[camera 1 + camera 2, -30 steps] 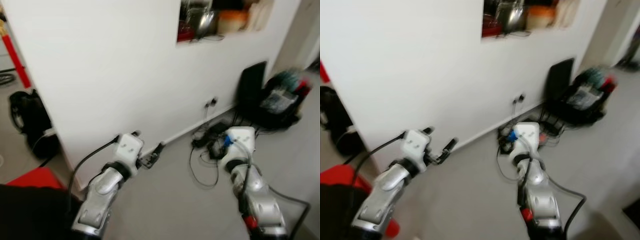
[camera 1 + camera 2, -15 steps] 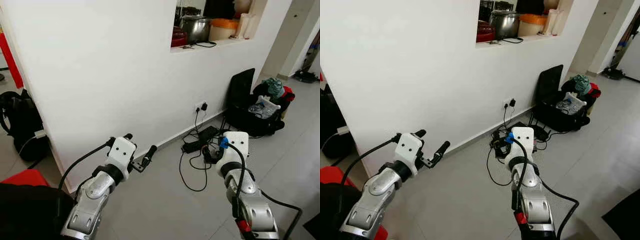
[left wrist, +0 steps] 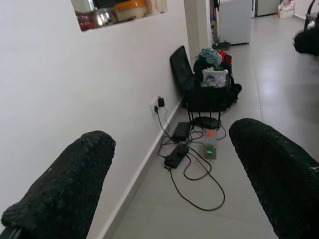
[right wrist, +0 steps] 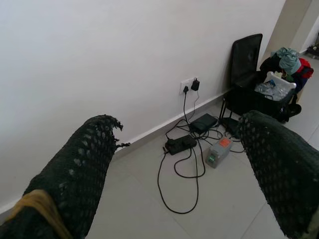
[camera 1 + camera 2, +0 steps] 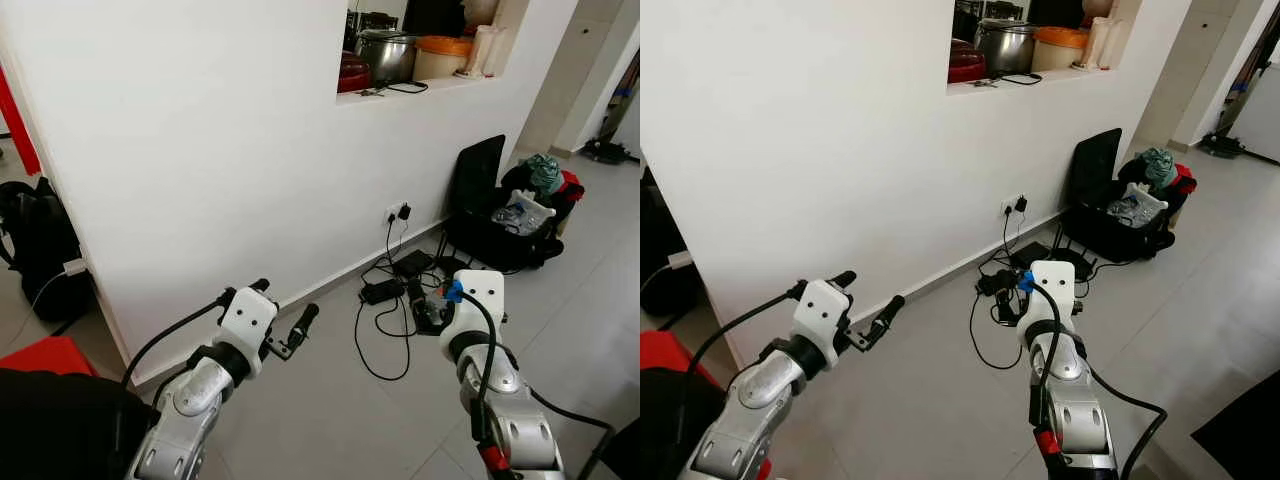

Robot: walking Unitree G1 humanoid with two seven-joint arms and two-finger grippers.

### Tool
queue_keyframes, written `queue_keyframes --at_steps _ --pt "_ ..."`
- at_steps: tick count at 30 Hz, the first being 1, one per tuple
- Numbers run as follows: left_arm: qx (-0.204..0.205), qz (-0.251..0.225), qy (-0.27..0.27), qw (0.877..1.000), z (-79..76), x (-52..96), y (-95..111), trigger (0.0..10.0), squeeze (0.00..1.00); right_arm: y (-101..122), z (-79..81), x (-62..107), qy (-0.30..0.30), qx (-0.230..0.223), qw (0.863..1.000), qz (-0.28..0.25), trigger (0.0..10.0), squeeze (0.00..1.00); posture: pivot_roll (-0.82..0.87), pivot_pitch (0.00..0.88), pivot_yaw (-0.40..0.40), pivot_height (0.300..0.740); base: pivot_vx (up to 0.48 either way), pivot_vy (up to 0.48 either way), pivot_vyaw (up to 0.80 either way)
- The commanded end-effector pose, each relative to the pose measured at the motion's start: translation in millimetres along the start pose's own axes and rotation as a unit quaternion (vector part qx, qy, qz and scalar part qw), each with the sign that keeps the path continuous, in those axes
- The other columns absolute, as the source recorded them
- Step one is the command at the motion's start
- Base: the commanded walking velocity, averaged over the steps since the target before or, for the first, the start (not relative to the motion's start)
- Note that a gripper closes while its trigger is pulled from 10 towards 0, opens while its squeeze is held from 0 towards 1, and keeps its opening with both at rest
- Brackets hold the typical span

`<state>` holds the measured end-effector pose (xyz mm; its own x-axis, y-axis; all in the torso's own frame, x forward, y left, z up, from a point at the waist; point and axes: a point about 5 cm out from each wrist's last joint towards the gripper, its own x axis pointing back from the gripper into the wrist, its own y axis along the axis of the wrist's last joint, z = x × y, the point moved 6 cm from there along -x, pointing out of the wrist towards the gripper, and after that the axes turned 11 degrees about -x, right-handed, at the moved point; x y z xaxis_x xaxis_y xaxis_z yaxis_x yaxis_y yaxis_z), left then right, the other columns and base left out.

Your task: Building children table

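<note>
Eye views: left gripper (image 5: 290,325) is held fwd over grey floor, fingers spread, nothing gripped. Right gripper (image 5: 432,312) is raised near the cables (image 5: 385,330); its fingers can't be judged here. No table parts can be made out.

L wrist: fingers (image 3: 65,191) wide apart, empty; wall socket (image 3: 158,103) seen between.

R wrist: fingers (image 4: 82,167) wide apart, empty; black suitcase (image 4: 246,59) beyond.

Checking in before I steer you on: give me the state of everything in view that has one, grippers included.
left gripper: open, empty, held above the floor.
right gripper: open, empty, held above the floor.
wall socket: two plugs in.
grey box: lying on the floor, green light on.
black suitcase: lid up, stuffed with things.
cables: loose on the floor.
</note>
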<state>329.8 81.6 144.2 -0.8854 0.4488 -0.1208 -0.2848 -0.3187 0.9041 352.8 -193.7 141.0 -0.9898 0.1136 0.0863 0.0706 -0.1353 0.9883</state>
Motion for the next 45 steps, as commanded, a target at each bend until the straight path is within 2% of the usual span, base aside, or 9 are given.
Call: queue_keyframes --at_steps 1,9,18,24,26,28,35,41,45 --pt "0.000 -0.001 -0.003 1.000 -2.4 -0.8 2 10.0 0.00 -1 -7.1 1.1 -0.010 0.006 1.000 0.004 10.0 0.00 -0.01 0.000 -0.123 0.740 0.000 0.000 0.00" --pt "-0.010 -0.005 -0.009 1.000 -7.1 -3.6 5 10.0 0.00 4 -9.1 -0.9 -0.016 -0.001 1.000 -0.003 10.0 0.00 0.00 0.000 -0.139 0.740 0.000 0.000 0.00" --pt "-0.020 -0.003 -0.001 1.000 -7.4 -5.1 4 10.0 0.00 3 -27.6 -8.8 -0.050 -0.015 0.999 0.010 10.0 0.00 0.03 0.000 -0.195 0.740 0.000 0.000 -0.44" --pt "-0.026 -0.007 -0.008 1.000 -15.5 -8.4 8 10.0 0.00 4 -28.3 -11.1 -0.043 -0.005 0.999 0.013 10.0 0.00 0.05 0.000 -0.267 0.740 0.000 0.000 -0.80" --pt "-0.035 -0.010 -0.015 0.999 -29.3 -16.5 14 10.0 0.00 12 -27.7 -19.1 -0.020 0.016 1.000 0.011 10.0 0.00 0.10 0.000 -0.373 0.740 0.000 0.000 -0.20" --pt "-0.037 -0.009 -0.015 0.999 -34.0 -21.3 16 10.0 0.00 17 -26.0 -24.9 -0.009 0.027 1.000 0.008 10.0 0.00 0.11 0.000 -0.400 0.740 0.000 0.000 0.00" --pt "-0.034 -0.011 -0.017 0.999 -49.0 -35.0 24 10.0 0.00 31 -12.7 -41.4 0.024 0.049 0.999 0.003 10.0 0.00 0.14 0.000 -0.400 0.740 0.000 0.000 0.00" --pt "-0.039 -0.013 -0.011 0.999 -45.4 -37.6 26 10.0 0.00 35 -5.6 -44.4 0.028 0.041 0.999 -0.004 10.0 0.00 0.11 0.000 -0.400 0.740 0.000 0.000 0.00" --pt "-0.051 -0.004 -0.012 0.999 -35.9 -31.4 16 10.0 0.00 30 -5.8 -37.2 0.009 0.009 1.000 -0.012 10.0 0.00 0.07 0.000 -0.275 0.740 0.000 0.000 0.00"
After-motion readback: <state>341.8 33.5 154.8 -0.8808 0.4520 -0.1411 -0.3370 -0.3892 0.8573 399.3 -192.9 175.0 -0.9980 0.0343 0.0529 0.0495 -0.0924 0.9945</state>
